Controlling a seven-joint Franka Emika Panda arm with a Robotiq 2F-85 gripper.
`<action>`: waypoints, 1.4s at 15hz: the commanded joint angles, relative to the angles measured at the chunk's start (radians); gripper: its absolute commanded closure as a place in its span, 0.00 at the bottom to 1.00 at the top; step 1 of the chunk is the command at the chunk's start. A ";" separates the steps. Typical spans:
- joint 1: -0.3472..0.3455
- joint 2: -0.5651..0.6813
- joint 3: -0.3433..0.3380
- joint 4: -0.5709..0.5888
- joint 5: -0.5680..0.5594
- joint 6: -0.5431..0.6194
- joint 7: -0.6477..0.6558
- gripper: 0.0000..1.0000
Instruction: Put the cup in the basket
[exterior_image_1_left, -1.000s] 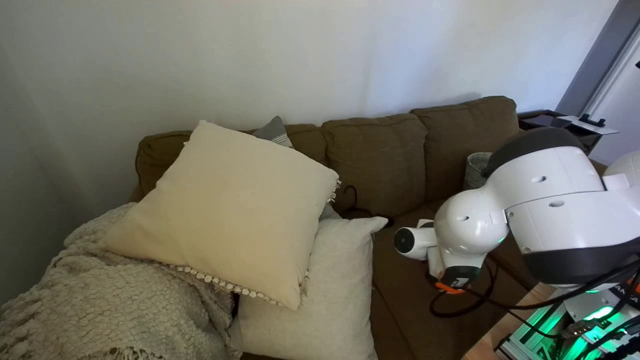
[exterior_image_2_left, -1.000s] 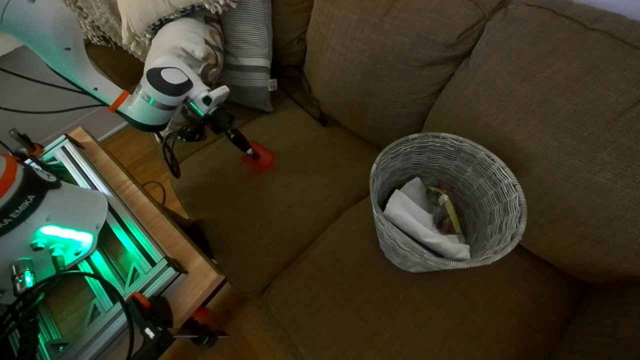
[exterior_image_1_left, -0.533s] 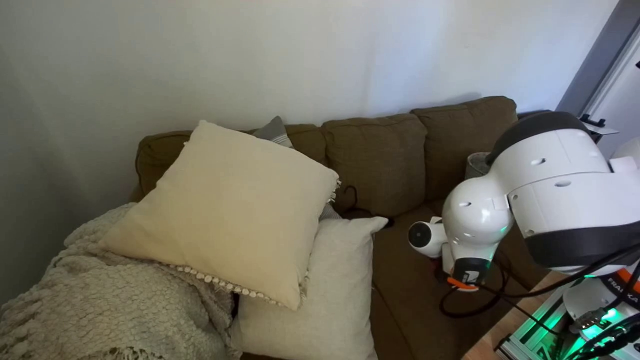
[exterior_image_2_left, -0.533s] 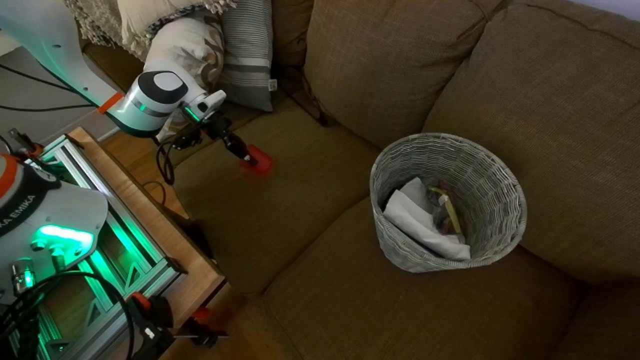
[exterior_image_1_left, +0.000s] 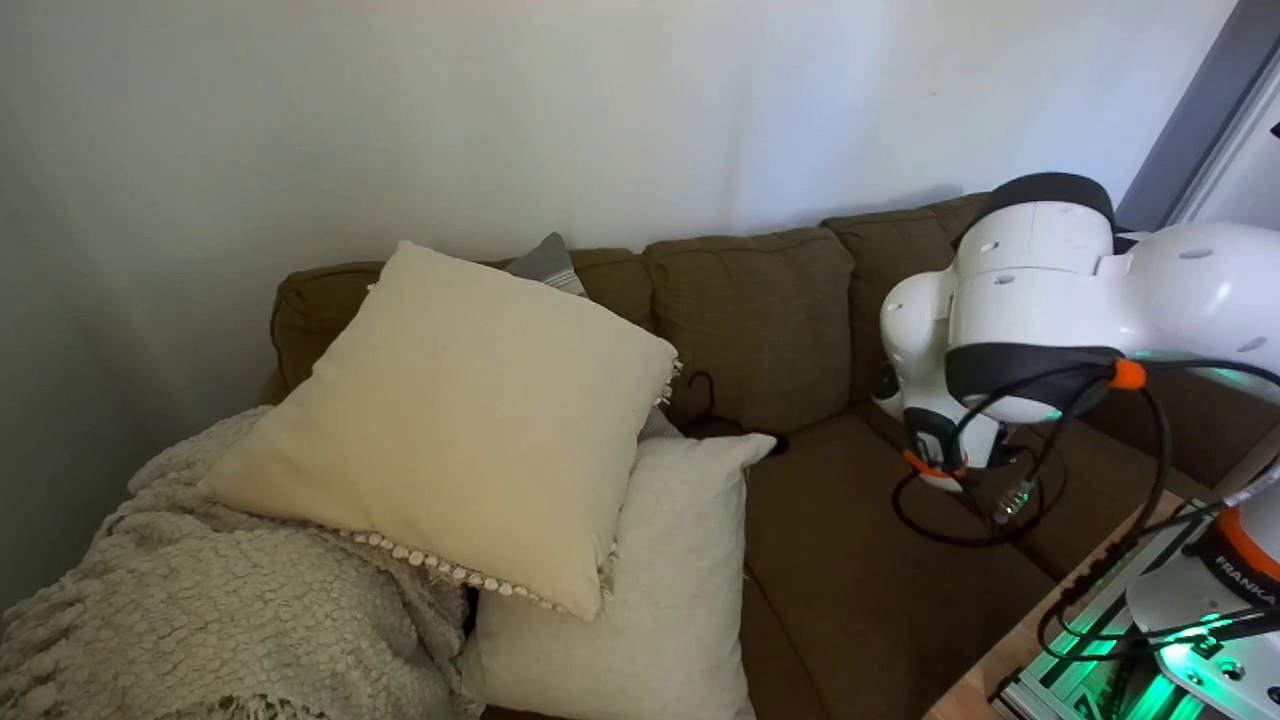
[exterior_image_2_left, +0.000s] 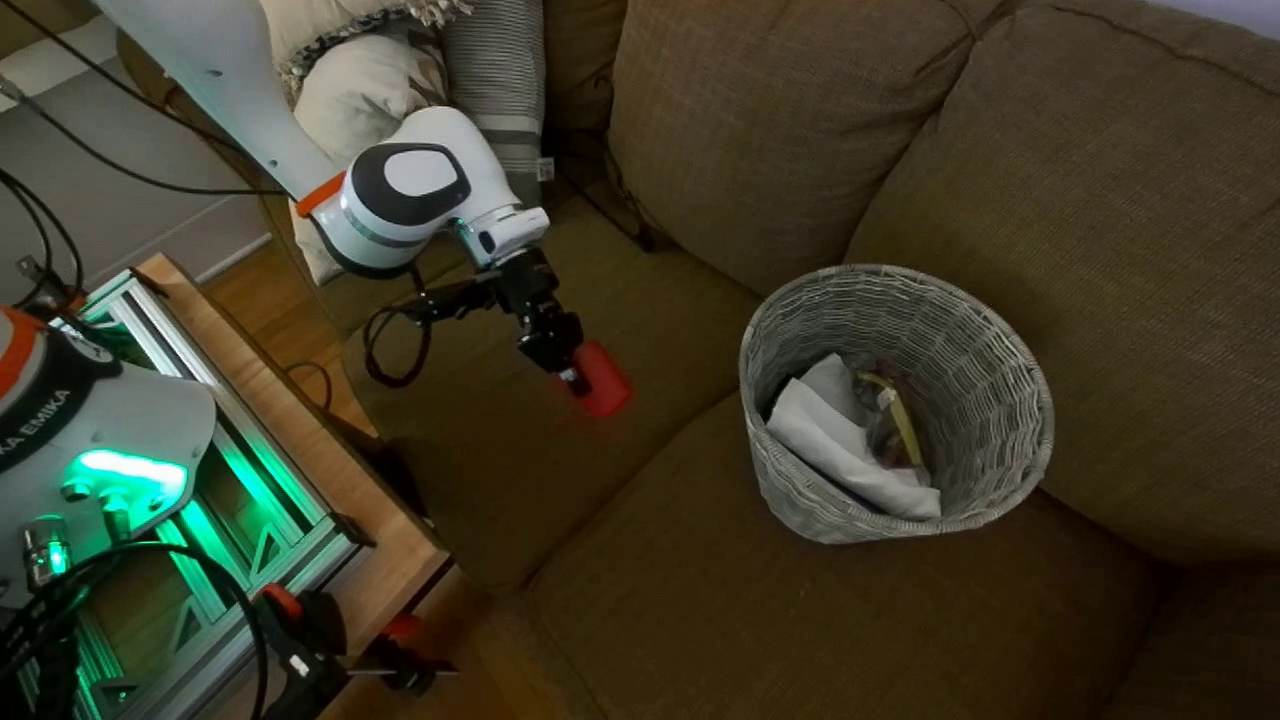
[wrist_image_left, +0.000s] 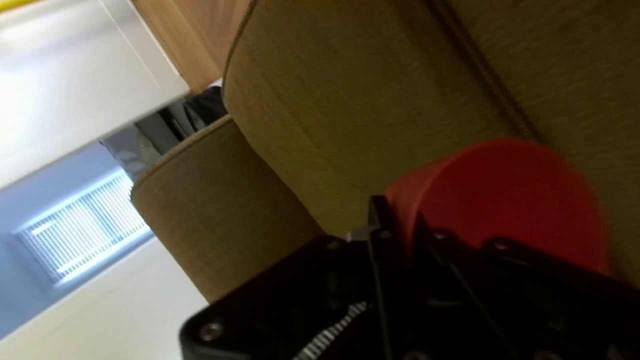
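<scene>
The red cup is in the air above the sofa seat in an exterior view, tilted. It also shows in the wrist view, with its round opening toward the camera. My gripper is shut on the cup's wall, one finger inside and one outside, as the wrist view shows. The light-grey woven basket stands on the sofa to the right of the cup, apart from it. White cloth or paper and a yellowish item lie inside it. In an exterior view the arm hides the basket and the cup.
The brown sofa back cushions rise behind the basket. Cream pillows and a knitted blanket pile at the sofa's far end. The robot's wooden table stands before the sofa. A cable loop hangs from the wrist.
The arm has moved toward the basket, carrying the cup right and closer in an exterior view. The basket has not moved, but the arm now hides it in an exterior view.
</scene>
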 joint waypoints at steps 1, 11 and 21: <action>-0.156 -0.079 -0.101 0.026 0.008 -0.073 -0.053 0.98; -0.213 -0.215 -0.158 0.048 -0.009 -0.219 -0.045 0.98; -0.502 -0.492 -0.306 0.152 -0.007 -0.325 -0.122 0.98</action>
